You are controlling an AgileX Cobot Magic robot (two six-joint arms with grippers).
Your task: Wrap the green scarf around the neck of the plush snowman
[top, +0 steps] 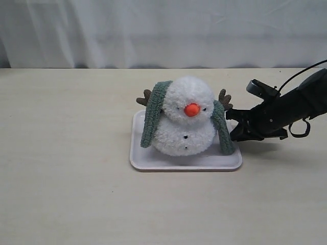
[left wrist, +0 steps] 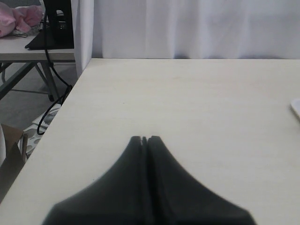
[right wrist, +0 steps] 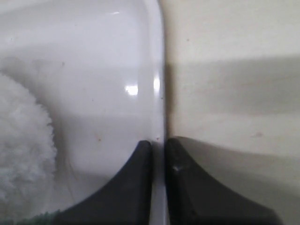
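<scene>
The plush snowman [top: 185, 133] sits on a white tray [top: 184, 164]. The green scarf [top: 152, 118] lies behind its neck, and both ends hang down past its sides onto the tray. My right gripper [top: 233, 133] is low at the tray's right rim, just beside the scarf's right end. In the right wrist view the right gripper [right wrist: 158, 143] straddles the tray [right wrist: 108, 70] rim, one finger inside and one outside, closed onto it, with the snowman's fluff [right wrist: 21, 150] nearby. My left gripper [left wrist: 144, 138] is shut and empty over bare table, out of the exterior view.
A white curtain [top: 163, 30] hangs behind the table. The left wrist view shows the table's side edge [left wrist: 70, 93], with cables and another table beyond it. A corner of the tray [left wrist: 296, 108] shows at that view's border.
</scene>
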